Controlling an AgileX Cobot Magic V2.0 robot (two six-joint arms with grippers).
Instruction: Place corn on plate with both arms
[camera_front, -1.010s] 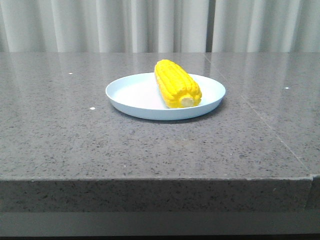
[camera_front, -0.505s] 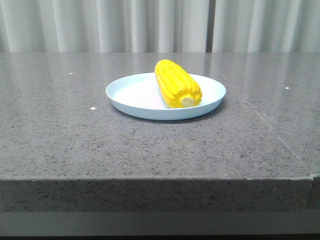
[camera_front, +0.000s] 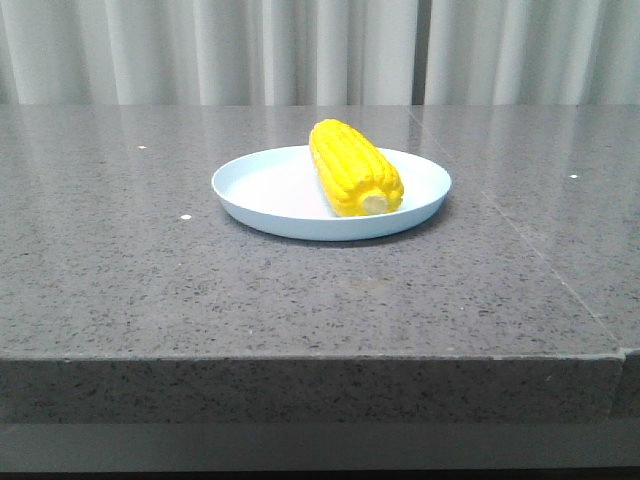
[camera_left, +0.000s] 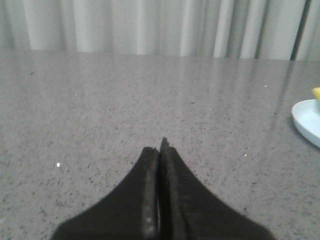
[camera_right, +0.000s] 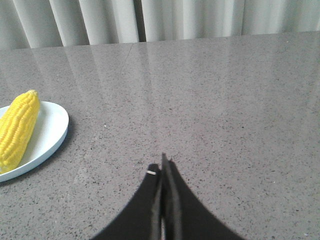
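Note:
The yellow corn (camera_front: 353, 167) lies on the pale blue plate (camera_front: 262, 185) in the middle of the table, its pale stub end toward the front. Neither gripper shows in the front view. My left gripper (camera_left: 160, 146) is shut and empty over bare table, well to the left of the plate (camera_left: 306, 121), whose edge shows in the left wrist view with a sliver of corn (camera_left: 316, 92). My right gripper (camera_right: 162, 165) is shut and empty over bare table, to the right of the plate (camera_right: 49, 131) and corn (camera_right: 17, 129).
The grey speckled stone table (camera_front: 150, 280) has its front edge (camera_front: 300, 358) near the camera and a seam (camera_front: 540, 260) on the right. Pale curtains (camera_front: 300, 50) hang behind the table.

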